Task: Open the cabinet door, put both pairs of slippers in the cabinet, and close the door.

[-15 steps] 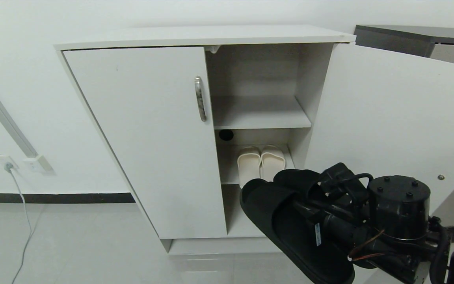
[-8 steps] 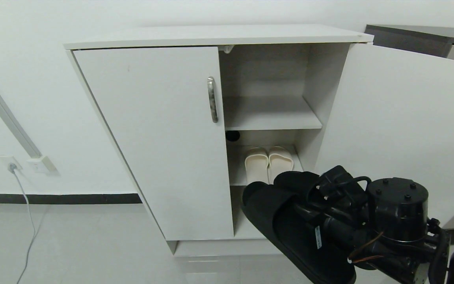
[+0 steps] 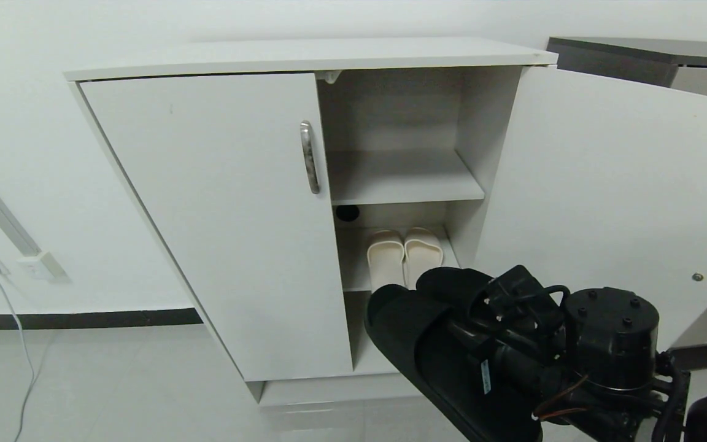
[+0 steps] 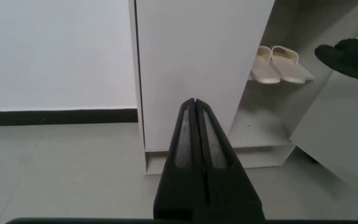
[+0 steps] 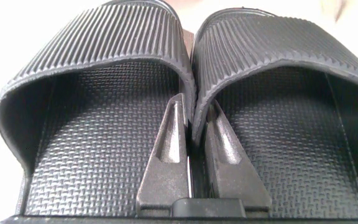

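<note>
Since the cabinet (image 3: pixel 304 58) has its right door (image 3: pixel 611 196) swung wide open, the right half of the inside is free for us to reach. The left door (image 3: pixel 206 215) is shut, and its handle (image 3: pixel 309 156) sits just beside the opening. This door edge and the inner side wall limit the entry on both sides, but we judge the gap is wide enough for a pair carried side by side.

Inside, the top shelf (image 3: pixel 399 175) is bare and the bottom space (image 3: pixel 366 350) looks bare too. The middle shelf (image 3: pixel 353 264) has the white slippers (image 3: pixel 404 255) on it, placed close together with toes toward the back, so one half of the task seems done.

We hold the black slippers (image 3: pixel 421 331) in front of the opening, low, toes pointing to the cabinet, near the front edge of the middle shelf but not yet inside. The right claw (image 5: pixel 193 124) is closed on them. Its two fingers pinch the inner walls of both slippers together, and we think this is why the pair is carried as one piece. The bottom space looks to us the easiest place for them.

The left claw (image 4: pixel 194 109) is closed with nothing in it, and it hangs low above the floor (image 4: pixel 55 168), well apart from the slippers.
</note>
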{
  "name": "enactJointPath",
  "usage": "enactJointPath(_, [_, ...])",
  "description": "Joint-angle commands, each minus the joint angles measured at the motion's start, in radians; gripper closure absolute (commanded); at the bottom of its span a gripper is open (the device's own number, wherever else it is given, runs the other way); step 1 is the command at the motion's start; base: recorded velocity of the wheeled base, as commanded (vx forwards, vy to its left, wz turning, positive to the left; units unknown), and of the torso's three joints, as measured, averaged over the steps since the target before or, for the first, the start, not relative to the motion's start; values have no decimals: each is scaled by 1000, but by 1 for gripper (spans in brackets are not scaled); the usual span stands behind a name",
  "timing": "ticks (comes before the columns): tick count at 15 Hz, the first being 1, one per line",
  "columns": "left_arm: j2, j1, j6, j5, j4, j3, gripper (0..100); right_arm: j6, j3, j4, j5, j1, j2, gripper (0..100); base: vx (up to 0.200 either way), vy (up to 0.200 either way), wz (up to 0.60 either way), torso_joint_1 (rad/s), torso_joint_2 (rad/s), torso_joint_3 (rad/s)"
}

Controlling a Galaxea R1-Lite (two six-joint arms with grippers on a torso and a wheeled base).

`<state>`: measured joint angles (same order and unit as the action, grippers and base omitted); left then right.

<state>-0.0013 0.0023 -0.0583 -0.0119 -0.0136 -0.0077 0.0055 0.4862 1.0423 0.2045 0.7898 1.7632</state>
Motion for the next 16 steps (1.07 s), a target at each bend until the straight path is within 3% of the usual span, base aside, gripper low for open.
enactJointPath(1, [1,-1,0,1,0,0,100,-19,-9,30,4,6,45,100,0,0,0,0,0,0])
enactJointPath(3, [1,-1,0,0,0,0,100,-41,14,76,49,26,101,100,0,0,0,0,0,0])
enactJointPath(5, [1,-1,-2,1,0,0,100,-25,107,97,234,72,193,100,0,0,0,0,0,0])
enactJointPath(8, [1,-1,-3,9,0,0,100,-4,241,54,345,103,292,100,0,0,0,0,0,0])
enactJointPath(11, [1,-1,-6,10,0,0,100,96,434,-191,455,131,309,100,0,0,0,0,0,0])
enactJointPath(15, [1,-1,-9,10,0,0,100,318,697,-647,559,146,311,100,0,0,0,0,0,0])
enactJointPath(16, [1,-1,-9,10,0,0,100,404,798,-815,567,149,308,100,0,0,0,0,0,0])
